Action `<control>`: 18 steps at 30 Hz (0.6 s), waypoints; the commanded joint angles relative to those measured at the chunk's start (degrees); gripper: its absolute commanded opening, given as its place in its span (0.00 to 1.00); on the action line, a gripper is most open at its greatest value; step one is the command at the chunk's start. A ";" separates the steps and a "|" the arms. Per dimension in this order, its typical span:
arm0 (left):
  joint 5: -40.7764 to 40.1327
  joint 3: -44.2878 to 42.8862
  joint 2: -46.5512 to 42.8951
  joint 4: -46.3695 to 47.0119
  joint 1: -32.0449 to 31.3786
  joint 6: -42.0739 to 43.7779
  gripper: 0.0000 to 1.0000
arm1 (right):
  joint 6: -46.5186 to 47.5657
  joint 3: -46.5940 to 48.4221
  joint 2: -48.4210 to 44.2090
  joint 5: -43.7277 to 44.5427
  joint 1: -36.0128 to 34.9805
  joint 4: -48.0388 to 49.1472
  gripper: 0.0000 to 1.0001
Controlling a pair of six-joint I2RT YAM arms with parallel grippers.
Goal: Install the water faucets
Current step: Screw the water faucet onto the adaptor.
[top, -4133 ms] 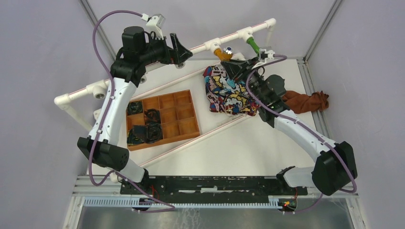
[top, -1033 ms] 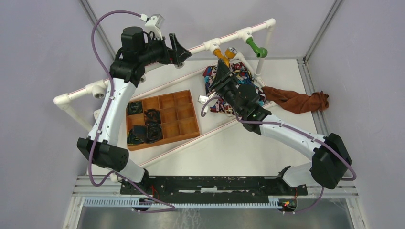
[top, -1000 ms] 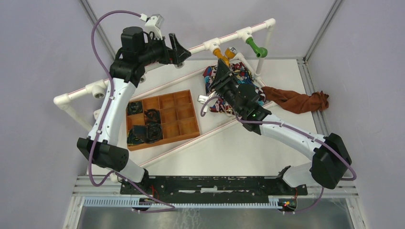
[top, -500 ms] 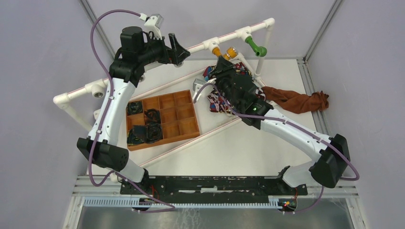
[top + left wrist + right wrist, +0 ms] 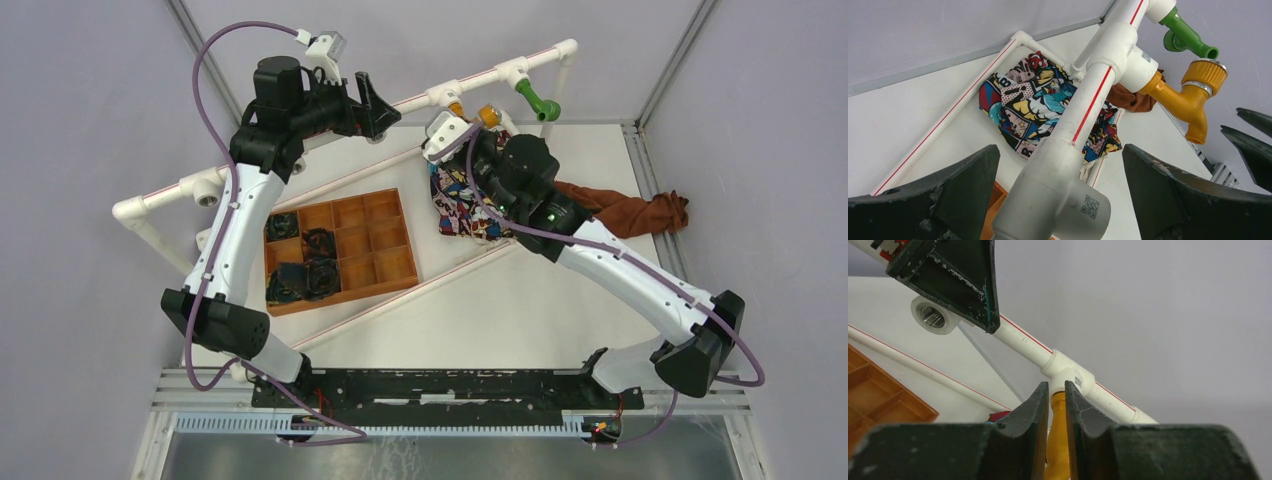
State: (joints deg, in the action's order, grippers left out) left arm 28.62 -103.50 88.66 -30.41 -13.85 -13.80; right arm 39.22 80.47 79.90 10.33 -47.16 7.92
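Near orange-yellow faucet, just under white T-fitting on raised pipe above bench, holds right fingers narrow, clear of it. Spreads left fingers wide astride pipe, no contact seen. Next fitting along: green faucet. Judged light, rigid, smooth plastic: may slip on round neck; better gripped across spout or knob.

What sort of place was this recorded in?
Probably a robotics lab test cell, not real plumbing: plain grey enclosure walls, a white pipe frame carrying an orange faucet and a green faucet, and an orange parts tray.
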 commanded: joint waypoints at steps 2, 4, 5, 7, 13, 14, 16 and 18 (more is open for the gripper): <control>1.78 0.68 -0.17 -2.63 -0.39 -0.68 1.00 | -7.15 1.58 -3.19 -1.87 0.26 -1.98 0.33; 1.79 0.84 -0.15 -2.53 -0.39 -0.80 1.00 | -6.93 -0.34 -4.99 -2.24 0.24 -1.51 0.44; 1.94 0.91 -0.23 -2.52 -0.39 -0.87 1.00 | -7.20 -1.37 -6.19 -1.62 0.30 -0.94 0.48; 1.76 1.02 -0.42 -2.48 -0.42 -0.80 1.00 | -10.44 -3.77 -8.32 1.21 1.42 0.66 0.58; 1.65 0.81 -0.54 -2.44 -0.35 -0.88 1.00 | -47.65 -10.03 -14.49 -8.25 12.94 4.48 0.80; 1.68 0.72 -0.57 -2.43 -0.39 -0.96 1.00 | -52.28 -10.73 -15.26 -8.22 14.04 4.53 0.81; 1.70 0.75 -0.59 -2.46 -0.41 -1.03 1.00 | -60.43 -13.24 -16.70 -9.04 15.23 6.10 0.84; 1.79 0.61 -0.53 -2.37 -0.37 -1.22 1.00 | -67.20 -17.39 -17.99 -8.89 15.69 9.57 0.90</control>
State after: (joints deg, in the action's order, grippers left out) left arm 28.64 -103.39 88.66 -30.30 -13.85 -13.80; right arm -4.95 68.31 64.53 4.49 -32.21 10.74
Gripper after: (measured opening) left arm 0.994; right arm 0.848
